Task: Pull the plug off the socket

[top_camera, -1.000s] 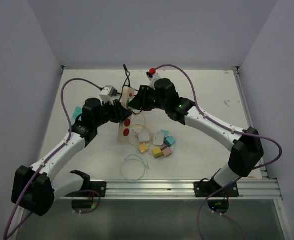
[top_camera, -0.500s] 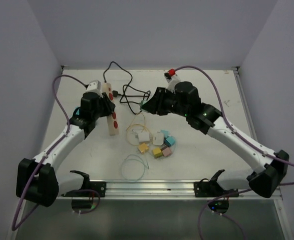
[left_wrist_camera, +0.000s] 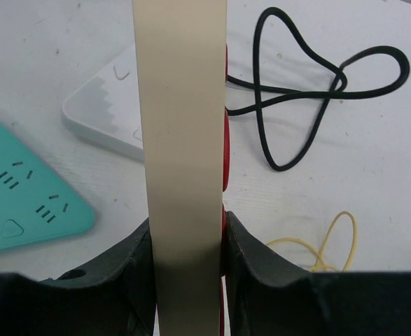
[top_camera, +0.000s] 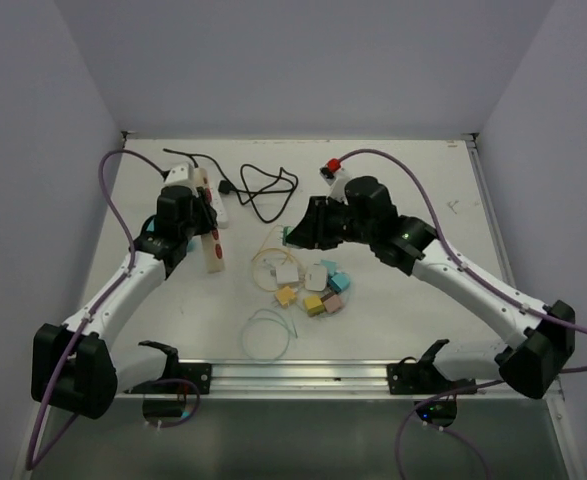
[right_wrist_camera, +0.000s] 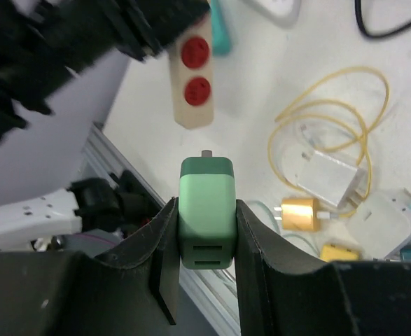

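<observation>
Top external shows the white tabletop with both arms reaching over its far half. The left arm stretches along the left side, and the right arm bends in from the right toward the middle. The left end effector pinches a beige power strip with red sockets, and the strip's near end points toward the arm bases. In the left wrist view the black fingers press on both sides of that strip, which is seen edge-on with the red showing along its right side. A teal panel and a white block lie on the tabletop just beside it. A black cable lies in loose loops between the two end effectors, near the far wall. A yellow cable coils nearer the middle, around a white charger. The right end effector is pressed together on a green plug, whose small grey prong points away from the wrist. The plug is out of every socket, held above the tabletop and well apart from the strip. A cluster of small coloured adapters sits near the charger, and a thin pale loop lies toward the near edge.
</observation>
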Available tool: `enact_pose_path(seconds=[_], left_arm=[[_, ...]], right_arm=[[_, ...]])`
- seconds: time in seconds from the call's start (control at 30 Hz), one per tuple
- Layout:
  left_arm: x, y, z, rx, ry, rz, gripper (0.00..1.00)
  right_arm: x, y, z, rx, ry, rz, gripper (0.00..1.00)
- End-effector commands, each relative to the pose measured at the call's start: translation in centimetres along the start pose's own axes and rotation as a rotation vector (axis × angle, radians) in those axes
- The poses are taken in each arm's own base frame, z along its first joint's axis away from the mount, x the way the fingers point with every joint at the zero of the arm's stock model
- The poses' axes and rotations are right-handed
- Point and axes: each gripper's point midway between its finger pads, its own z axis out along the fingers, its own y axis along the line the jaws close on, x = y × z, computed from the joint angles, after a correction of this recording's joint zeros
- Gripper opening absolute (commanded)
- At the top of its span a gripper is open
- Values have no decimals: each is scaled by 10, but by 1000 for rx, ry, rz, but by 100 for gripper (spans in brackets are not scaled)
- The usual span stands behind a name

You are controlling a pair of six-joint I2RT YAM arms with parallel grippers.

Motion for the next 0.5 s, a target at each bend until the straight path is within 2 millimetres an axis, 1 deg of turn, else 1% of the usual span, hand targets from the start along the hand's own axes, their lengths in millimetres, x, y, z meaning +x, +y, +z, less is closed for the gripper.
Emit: enact_pose_path(seconds=[0.0,0.03,0.07,0.13,0.17,0.23,0.27,0.3,0.33,0.4,0.43,0.47], left_arm=[[-35,-37,-10,182,-103,55,0],[-31,-40,-9,207,-92,78,0],[-22,-51,-9,277,-56,97,0],[-10,-57,-7,323,-14,122,0],[1,-63,-5,367,27,135,0],[17,-65,-2,397,84,143,0],[24,-64,-1,402,102,144,0],[27,-64,1,401,115,144,0],[34,-63,4,399,136,141,0],[41,-64,6,414,168,136,0],[51,-65,10,423,207,130,0],[55,-67,10,428,234,126,0]], right_arm=[[47,-15,28,-49,173,-1,0],[60,-17,34,-81,211,0,0],[74,-28,47,-72,259,-2,0],[92,-37,59,-89,309,-6,1],[105,-45,69,-86,350,-2,3],[115,-53,80,-91,373,6,7],[125,-60,88,-90,404,17,8],[127,-62,93,-94,399,16,10],[132,-67,96,-87,408,22,14],[145,-80,105,-63,438,32,18],[149,-84,108,-57,447,35,23],[152,-88,110,-46,455,39,27]])
